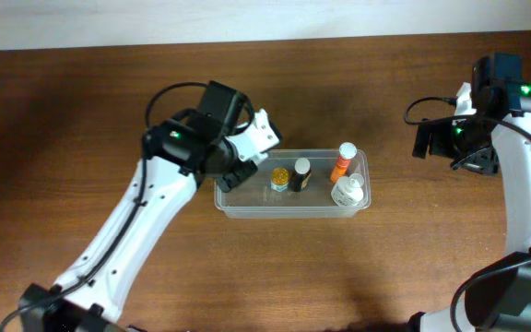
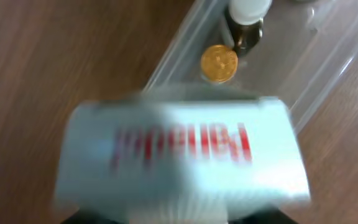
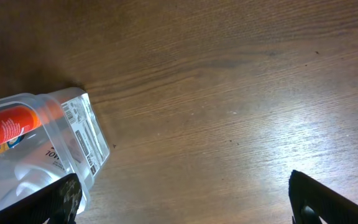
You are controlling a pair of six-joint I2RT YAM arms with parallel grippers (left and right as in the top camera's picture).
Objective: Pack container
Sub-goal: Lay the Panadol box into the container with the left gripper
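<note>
Overhead, container (image 1: pixel 284 213) holds four bottles (image 1: pixel 300 173); left hand (image 1: pixel 244 152) grips one box (image 1: pixel 264 134), right hand (image 3: pixel 179 208) wide.

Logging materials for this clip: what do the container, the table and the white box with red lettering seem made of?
The container: clear glossy plastic; bottles and wood show through its walls. The table: brown wood or wood-look laminate, visible grain, soft sheen. The white box: probably matte cardboard; blur leaves it open.
</note>
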